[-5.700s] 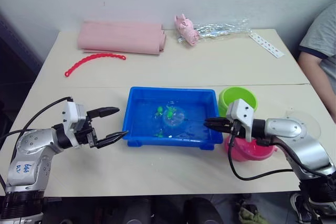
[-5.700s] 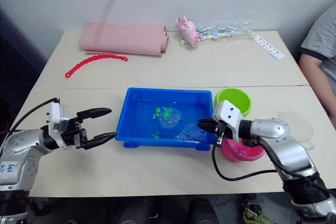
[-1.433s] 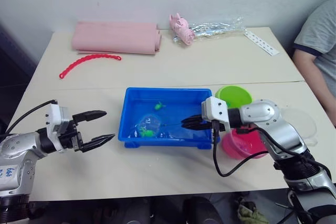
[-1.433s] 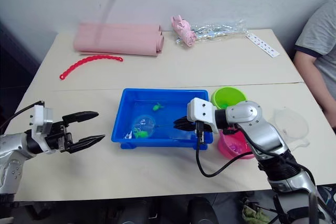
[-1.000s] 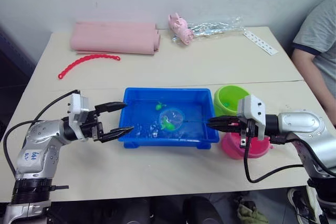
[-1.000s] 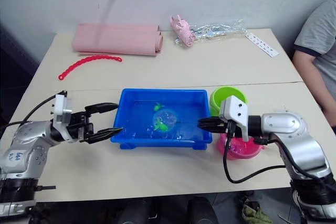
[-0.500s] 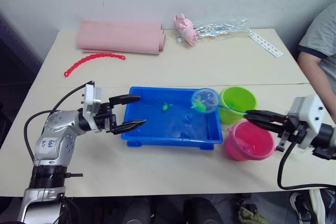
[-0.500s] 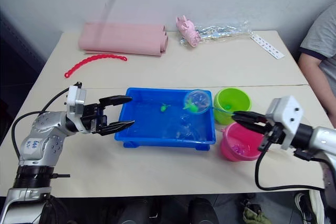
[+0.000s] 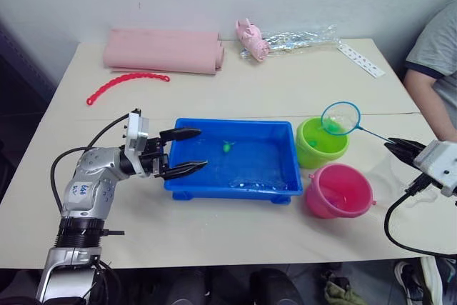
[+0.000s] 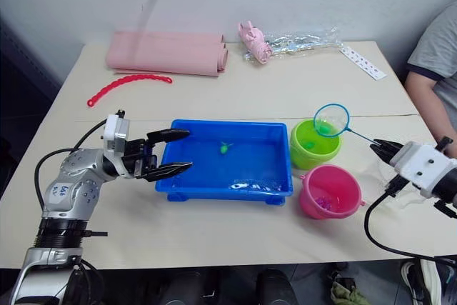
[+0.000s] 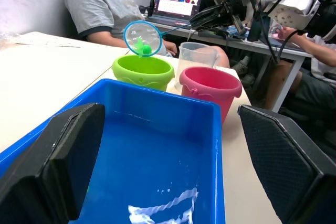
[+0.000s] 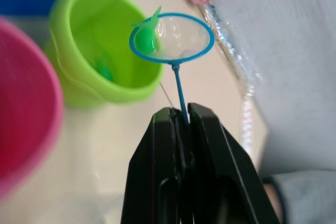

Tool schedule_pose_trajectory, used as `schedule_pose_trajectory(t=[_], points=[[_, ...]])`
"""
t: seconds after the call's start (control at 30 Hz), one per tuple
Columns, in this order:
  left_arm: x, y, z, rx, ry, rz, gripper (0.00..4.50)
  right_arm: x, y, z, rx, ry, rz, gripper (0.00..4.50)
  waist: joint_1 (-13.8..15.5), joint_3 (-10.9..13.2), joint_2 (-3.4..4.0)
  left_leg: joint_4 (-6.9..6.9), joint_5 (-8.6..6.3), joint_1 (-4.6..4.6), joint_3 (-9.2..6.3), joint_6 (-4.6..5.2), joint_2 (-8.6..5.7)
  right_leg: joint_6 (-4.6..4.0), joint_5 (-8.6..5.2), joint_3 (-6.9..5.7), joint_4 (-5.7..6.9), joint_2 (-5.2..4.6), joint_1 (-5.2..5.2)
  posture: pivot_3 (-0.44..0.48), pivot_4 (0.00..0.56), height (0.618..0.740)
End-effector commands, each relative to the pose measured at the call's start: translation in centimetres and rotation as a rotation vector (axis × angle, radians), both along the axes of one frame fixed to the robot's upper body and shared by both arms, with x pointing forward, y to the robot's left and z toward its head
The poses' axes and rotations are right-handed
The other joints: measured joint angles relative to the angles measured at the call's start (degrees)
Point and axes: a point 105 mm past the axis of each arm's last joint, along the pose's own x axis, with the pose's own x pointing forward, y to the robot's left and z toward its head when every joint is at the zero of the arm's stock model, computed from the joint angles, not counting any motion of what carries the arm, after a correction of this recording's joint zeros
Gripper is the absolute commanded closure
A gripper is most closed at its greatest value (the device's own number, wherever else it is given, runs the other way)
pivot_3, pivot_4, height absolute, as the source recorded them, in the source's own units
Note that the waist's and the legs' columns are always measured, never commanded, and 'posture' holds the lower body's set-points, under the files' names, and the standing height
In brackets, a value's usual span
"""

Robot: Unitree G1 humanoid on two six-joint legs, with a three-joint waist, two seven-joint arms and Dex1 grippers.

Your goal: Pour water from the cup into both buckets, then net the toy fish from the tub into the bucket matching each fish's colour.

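The net (image 9: pixel 340 118) hangs over the far right edge of the lime green bucket (image 9: pixel 320 149), with a green toy fish (image 12: pixel 144 38) in its mesh. My right gripper (image 9: pixel 398 146) is shut on the net's thin handle. The pink bucket (image 9: pixel 339 191) stands just in front of the green one. One green fish (image 9: pixel 227 147) floats in the blue tub (image 9: pixel 235 189). At the tub's left rim my left gripper (image 9: pixel 202 148) is open and holds nothing. The clear cup (image 11: pixel 197 56) stands behind the buckets in the left wrist view.
At the table's far side lie a rolled pink cloth (image 9: pixel 164 49), a red bead chain (image 9: pixel 127 85), a pink toy with a clear plastic bag (image 9: pixel 253 39) and a white strip (image 9: pixel 363 60). A person (image 9: pixel 435 55) sits at the right edge.
My right gripper has lifted the net with a green fish out of the tub and carried it right, to over the green bucket. My left gripper has moved up to the tub's left rim.
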Motion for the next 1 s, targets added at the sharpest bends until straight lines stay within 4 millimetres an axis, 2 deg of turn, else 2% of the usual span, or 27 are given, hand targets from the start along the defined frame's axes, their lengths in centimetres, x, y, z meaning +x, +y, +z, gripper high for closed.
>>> schedule_pose_trajectory(t=[0.03, 0.13, 0.2, 0.3, 0.5, 0.6, 0.67, 0.73, 0.8, 0.87, 0.93, 1.0], points=[[-0.2, -0.6, 0.7, 0.001, -0.048, -0.012, 0.06, -0.3, 0.2, 0.1, -0.140, -0.115, 0.019, 4.50, 0.06, 0.00, 0.00, 0.00, 0.00, 0.00, 0.00, 0.00, 0.00, 0.00, 0.00, 0.00, 0.00, 0.00, 0.00, 0.000, 0.150, 0.740], [-0.1, -0.7, 0.6, -0.003, -0.044, -0.013, 0.06, -0.7, 0.5, -0.3, -0.232, -0.158, 0.051, 4.50, 0.02, 0.00, 0.00, -0.02, 0.00, 0.00, 0.00, -0.01, 0.00, 0.00, 0.00, 0.01, 0.00, 0.00, 0.00, 0.000, 0.150, 0.740], [-0.1, -0.7, 0.5, -0.008, -0.039, -0.010, 0.06, -1.0, 1.5, -0.7, -0.377, -0.176, 0.128, 4.50, 0.00, 0.00, 0.01, -0.03, 0.01, 0.00, 0.00, -0.01, 0.00, 0.00, 0.00, 0.01, 0.00, 0.01, 0.00, 0.000, 0.150, 0.740], [0.4, -0.8, 0.5, -0.022, -0.084, 0.027, 0.06, -0.9, 2.3, 0.3, -0.566, -0.287, 0.163, 4.50, -0.11, 0.00, 0.03, -0.03, 0.02, 0.01, 0.00, -0.03, 0.00, 0.00, 0.00, 0.03, 0.00, 0.02, -0.01, 0.000, 0.150, 0.740], [1.2, -0.9, 0.4, -0.021, -0.141, 0.068, 0.06, -0.6, 2.6, 1.1, -0.687, -0.376, 0.200, 4.50, -0.04, 0.00, 0.03, -0.03, 0.05, 0.04, 0.01, -0.08, 0.00, 0.00, 0.00, 0.07, 0.03, 0.03, -0.01, 0.000, 0.150, 0.740], [1.4, -0.5, 0.3, -0.016, -0.149, 0.082, 0.06, -0.4, 2.4, 1.5, -0.653, -0.389, 0.190, 4.50, -0.06, 0.00, 0.02, -0.04, 0.05, 0.04, 0.01, -0.08, 0.00, 0.00, 0.00, 0.07, 0.02, 0.04, -0.01, 0.000, 0.150, 0.740], [1.4, -0.1, 0.2, -0.014, -0.145, 0.089, 0.06, -0.2, 2.2, 2.0, -0.509, -0.378, 0.153, 4.50, -0.07, 0.00, 0.02, -0.04, 0.05, 0.04, 0.01, -0.08, 0.00, 0.00, 0.00, 0.06, 0.02, 0.03, -0.01, 0.000, 0.150, 0.740], [1.3, 0.3, 0.0, -0.004, -0.124, 0.087, 0.06, -0.1, 2.3, 2.3, -0.254, -0.309, 0.126, 4.50, -0.10, 0.00, 0.02, -0.04, 0.06, 0.04, 0.01, -0.06, 0.01, 0.00, 0.00, 0.06, 0.03, 0.03, 0.00, 0.000, 0.150, 0.740], [0.8, 1.6, -0.3, 0.009, -0.084, 0.094, 0.06, 0.1, 3.6, 2.7, 0.062, -0.193, 0.146, 4.50, -0.26, 0.01, 0.01, -0.04, 0.07, 0.04, 0.00, -0.04, 0.02, 0.00, 0.00, 0.01, 0.05, 0.04, 0.02, 0.000, 0.150, 0.740], [0.6, 2.5, -0.5, 0.019, -0.062, 0.100, 0.06, 0.2, 4.4, 2.8, 0.236, -0.099, 0.165, 4.50, -0.55, 0.01, 0.01, -0.05, 0.06, 0.06, 0.00, -0.03, 0.07, 0.00, 0.00, 0.03, 0.08, 0.08, 0.02, 0.000, 0.150, 0.740], [0.2, 3.8, -0.9, 0.040, -0.030, 0.119, 0.06, 0.3, 6.5, 2.2, 0.365, 0.089, 0.212, 4.50, -0.50, 0.01, 0.02, -0.05, 0.06, 0.08, 0.00, -0.03, 0.06, 0.00, 0.00, 0.01, 0.14, 0.06, 0.02, 0.000, 0.150, 0.740], [-0.2, 5.0, -1.0, 0.058, -0.023, 0.154, 0.06, 0.3, 9.5, 1.3, 0.421, 0.263, 0.282, 4.50, -0.38, 0.01, 0.02, -0.03, 0.06, 0.08, -0.04, -0.02, 0.08, 0.00, 0.00, 0.03, 0.14, 0.06, 0.02, 0.000, 0.150, 0.740]])
